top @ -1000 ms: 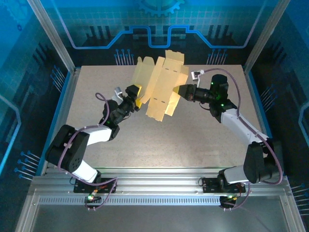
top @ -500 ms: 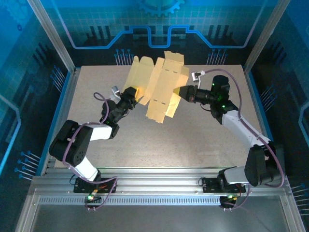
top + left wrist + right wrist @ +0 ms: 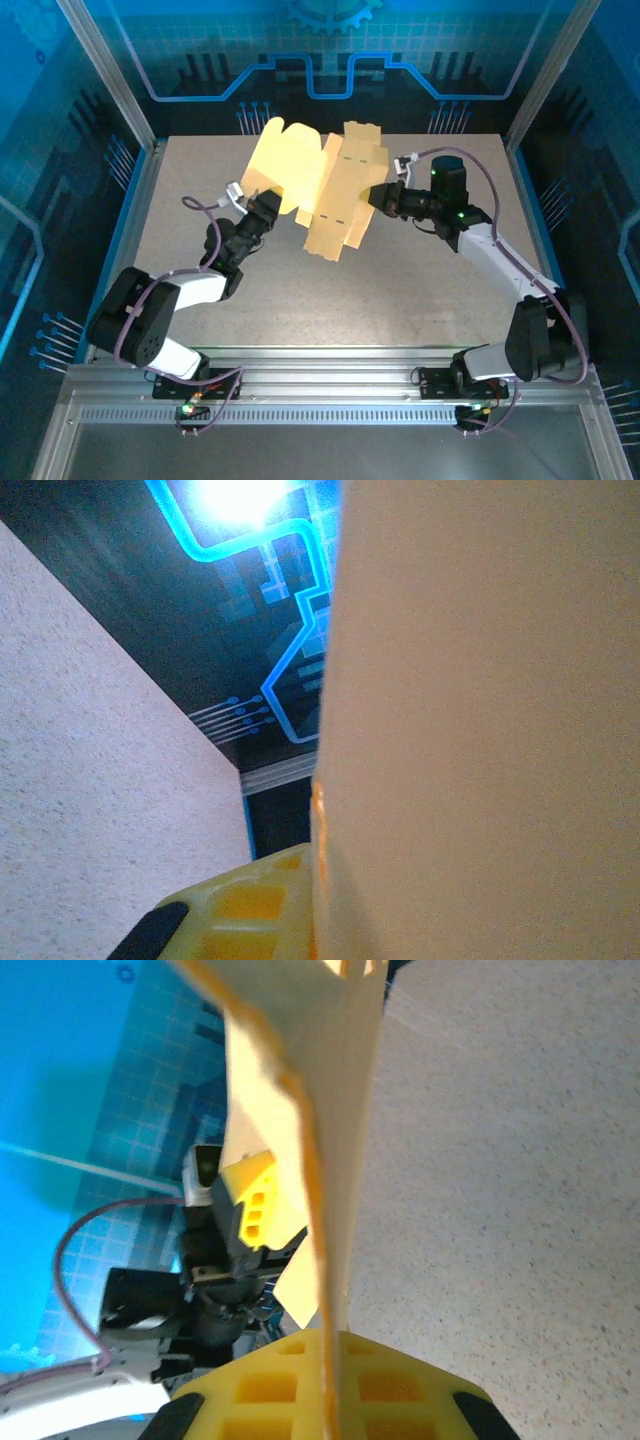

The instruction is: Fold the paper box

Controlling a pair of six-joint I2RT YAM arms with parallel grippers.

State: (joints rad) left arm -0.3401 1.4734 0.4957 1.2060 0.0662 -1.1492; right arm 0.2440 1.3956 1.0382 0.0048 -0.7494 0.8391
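The speckled beige bench carries nothing directly. The task's thing is lifted off its surface.

The left arm reaches from the near left corner toward the middle of the far edge. The right arm reaches from the near right corner to the same area. The two wrists face each other.

The pale yellow-tan die-cut cardboard sheet of the paper box hangs between the two wrists, above the far half of the bench and midway between the left and right edges. It does not rest on the bench.

The left jaws are clenched on the sheet's left edge. In the left wrist view a yellow ribbed finger pad lies flat against the card near the centre line, and the opposite pad is hidden behind the sheet. The right jaws are clenched on the sheet's right edge, with the card edge-on between the two yellow pads.

Progress, judged from the pictures:
- Done: the blank is picked up and held at two opposite edges. Its left panel catches the light and appears angled up from the rest, which suggests a first crease is starting.
- Left: all walls are to be raised, and the flaps and tabs are spread out and untucked. No box shape exists. The task is at an early stage.
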